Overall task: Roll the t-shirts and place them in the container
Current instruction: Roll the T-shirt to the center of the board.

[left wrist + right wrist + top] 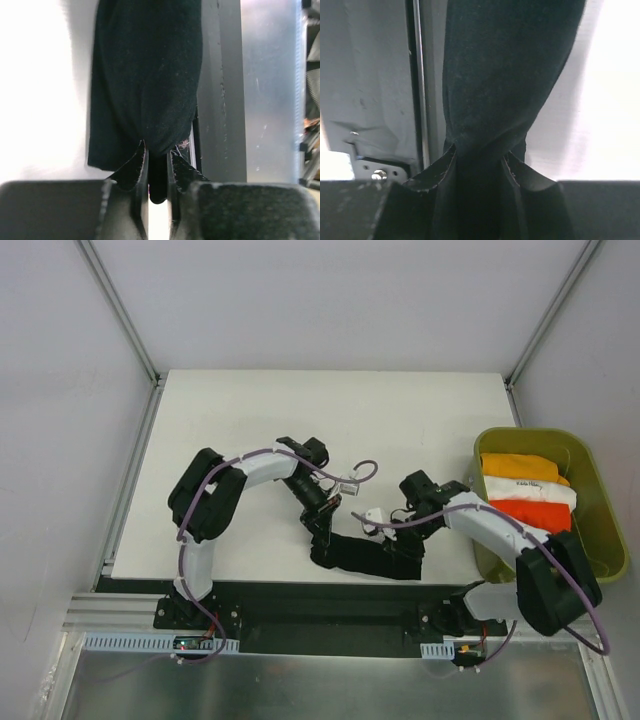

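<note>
The black t-shirt [365, 556] lies rolled along the table's [300, 410] near edge; the left gripper [157, 167] pinches its left end narrowly and the right gripper [480, 160] clamps its right end, probably to hold the roll tight for lifting toward the olive bin [603, 485] at the right edge.

Nothing I could see was legible. A thin dark line of print [520, 481] ran along the folded white t-shirt [545, 496] lying in the olive-yellow bin [604, 502], but it was far too small to make out as letters or numbers.
</note>
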